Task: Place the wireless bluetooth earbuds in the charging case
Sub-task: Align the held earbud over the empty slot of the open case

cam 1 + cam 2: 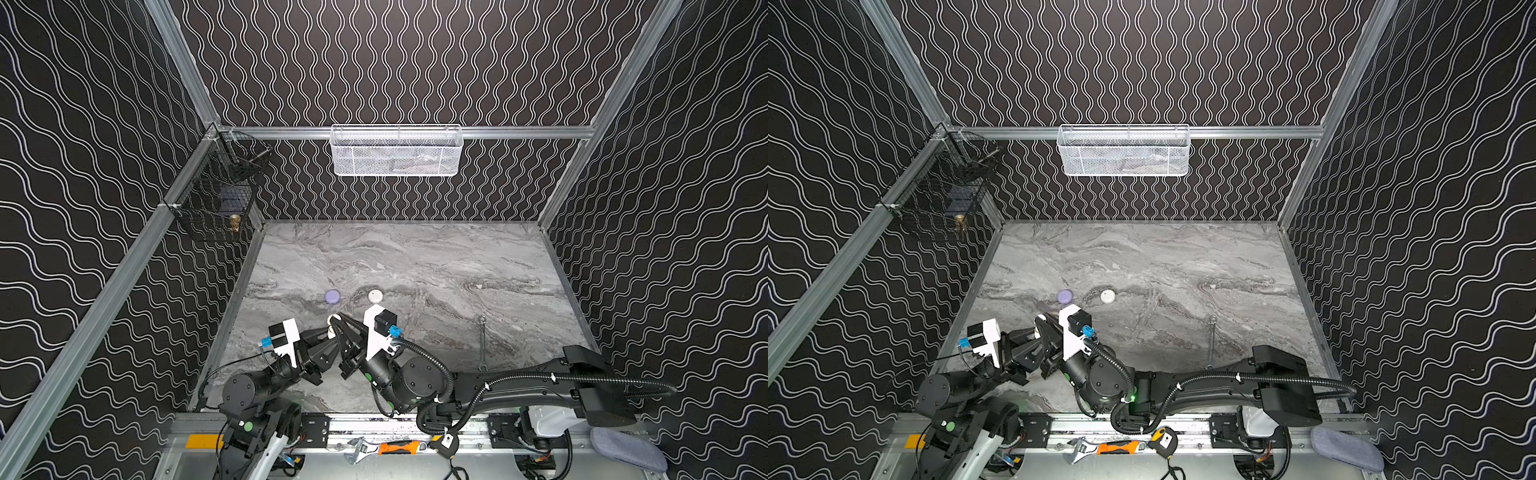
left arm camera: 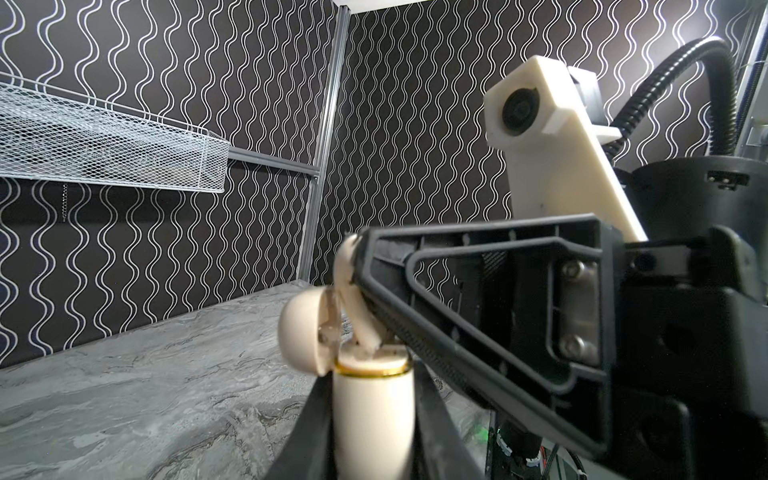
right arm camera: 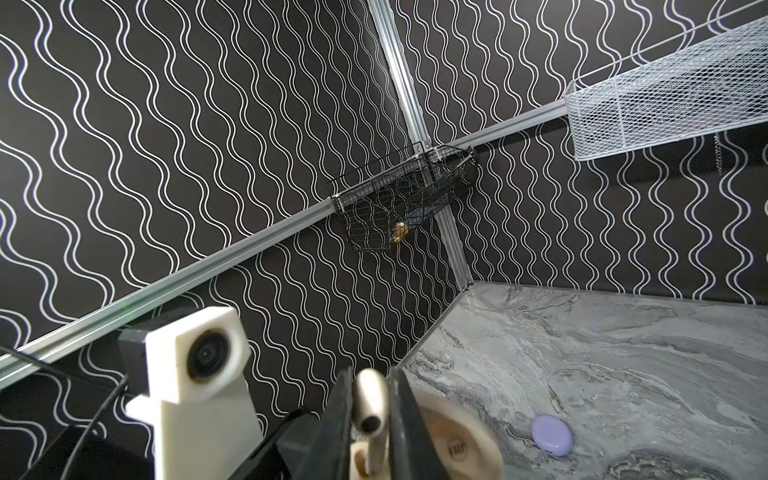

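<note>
My left gripper [image 2: 370,376] is shut on a cream charging case [image 2: 372,415], held upright with its lid [image 2: 301,332] hinged open. Directly above it my right gripper [image 3: 371,390] is shut on a cream earbud [image 3: 372,409]. The earbud's stem points down into the open top of the case [image 3: 361,461], and its tip is at the opening. In both top views the two grippers meet at the front left of the table, around the case [image 1: 332,326]. Whether the earbud is seated in its slot is hidden.
A closed lavender case [image 1: 332,296] and a closed white case [image 1: 375,296] lie just behind the grippers. A steel wrench [image 1: 482,340] lies to the right, with a tiny white piece [image 1: 479,286] beyond it. A white mesh basket [image 1: 395,151] and a black wire basket [image 1: 216,199] hang on the walls.
</note>
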`<action>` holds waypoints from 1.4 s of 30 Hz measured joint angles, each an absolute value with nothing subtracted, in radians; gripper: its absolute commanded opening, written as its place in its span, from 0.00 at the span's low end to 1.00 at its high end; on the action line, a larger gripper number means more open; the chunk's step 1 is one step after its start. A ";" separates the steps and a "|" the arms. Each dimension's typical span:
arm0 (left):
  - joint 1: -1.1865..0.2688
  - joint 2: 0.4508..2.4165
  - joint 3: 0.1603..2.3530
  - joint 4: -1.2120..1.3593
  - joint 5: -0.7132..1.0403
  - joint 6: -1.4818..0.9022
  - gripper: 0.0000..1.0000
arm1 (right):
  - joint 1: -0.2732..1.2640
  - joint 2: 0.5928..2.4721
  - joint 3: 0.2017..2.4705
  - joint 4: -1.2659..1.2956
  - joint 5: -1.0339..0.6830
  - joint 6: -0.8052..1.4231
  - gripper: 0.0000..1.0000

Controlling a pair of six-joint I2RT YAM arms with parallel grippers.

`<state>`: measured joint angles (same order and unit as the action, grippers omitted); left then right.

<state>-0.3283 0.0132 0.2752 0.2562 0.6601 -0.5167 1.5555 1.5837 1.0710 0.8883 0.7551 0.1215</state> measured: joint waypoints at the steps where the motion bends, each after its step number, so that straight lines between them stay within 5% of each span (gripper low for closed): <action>1: -0.328 0.013 0.277 0.252 0.659 -0.516 0.00 | 1.555 1.583 1.071 0.888 0.751 0.127 0.00; 42: -0.329 0.013 0.271 0.243 0.703 -0.469 0.00 | 1.588 1.502 0.967 0.877 0.771 0.248 0.00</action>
